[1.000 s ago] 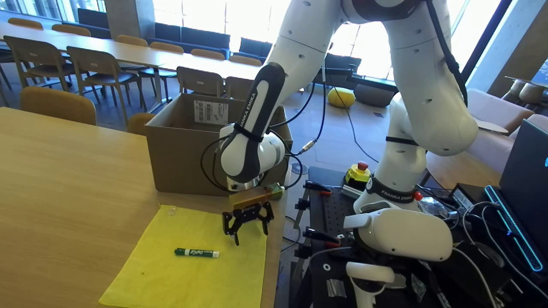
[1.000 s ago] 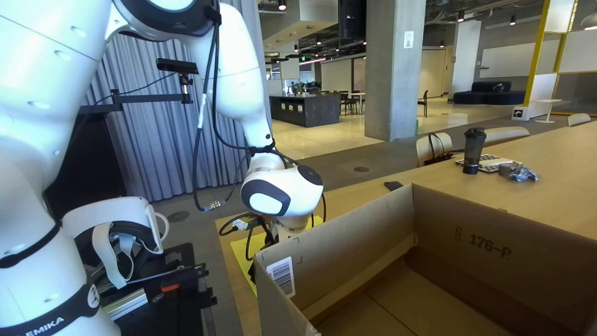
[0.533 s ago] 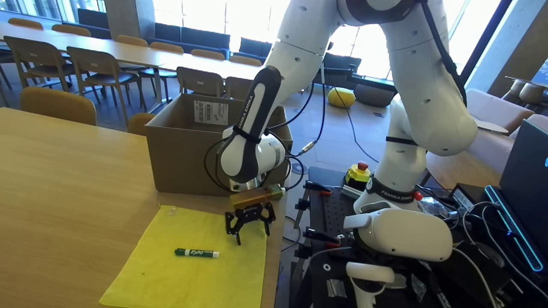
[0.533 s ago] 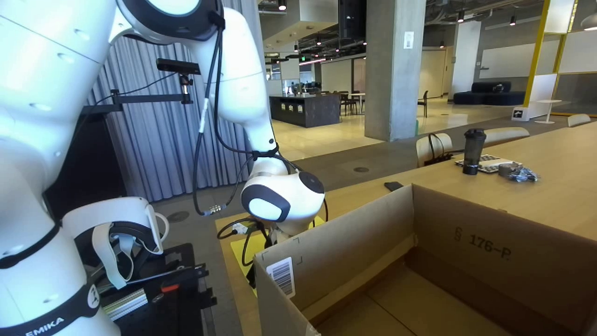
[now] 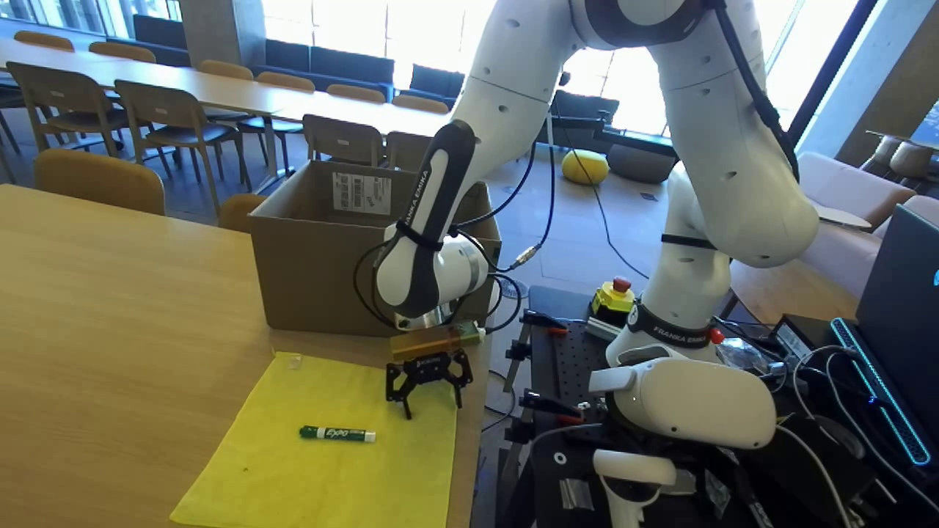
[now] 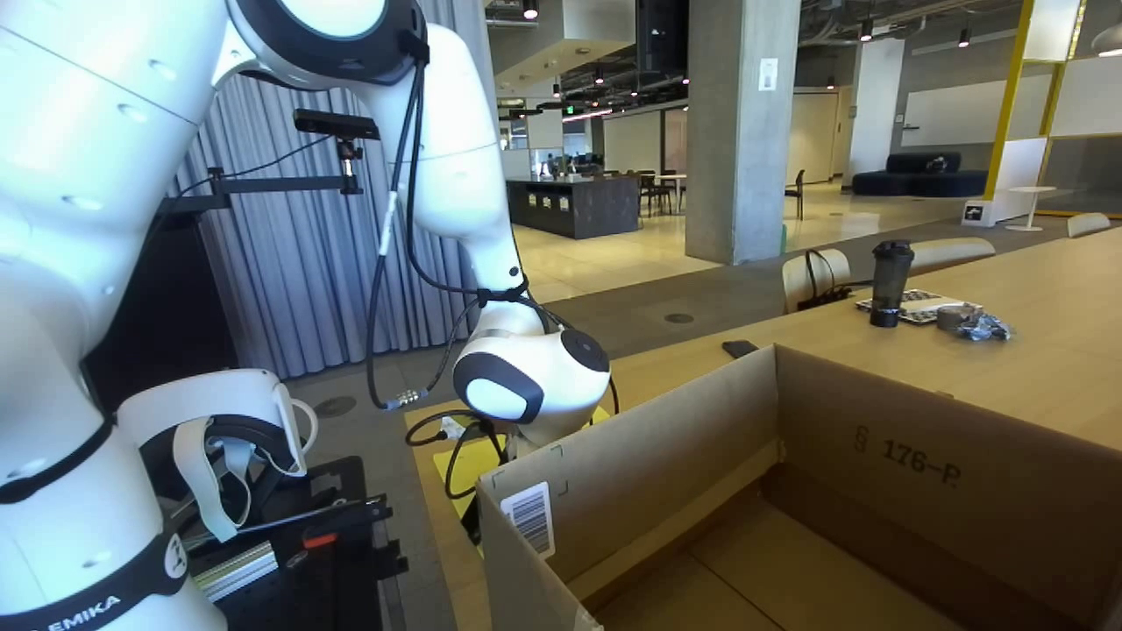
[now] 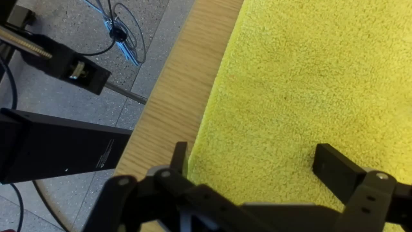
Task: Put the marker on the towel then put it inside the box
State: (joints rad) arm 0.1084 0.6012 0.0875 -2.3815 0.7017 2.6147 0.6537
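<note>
The green marker with a white end lies flat on the yellow towel in an exterior view. My gripper is open and empty, pointing down over the towel's right edge, to the right of the marker and apart from it. In the wrist view the open gripper has bare towel between its fingers; the marker is out of that view. The open brown cardboard box stands behind the towel. Its inside shows in an exterior view, where it hides the marker and most of the gripper.
The wooden table ends just right of the towel. Beyond that edge are a black stand with clamps, a white headset and a red emergency stop. A dark bottle and a phone lie past the box.
My gripper has turned slightly but stayed almost in place. The arm's upper joints have sunk a little. The marker, towel and box have not moved.
</note>
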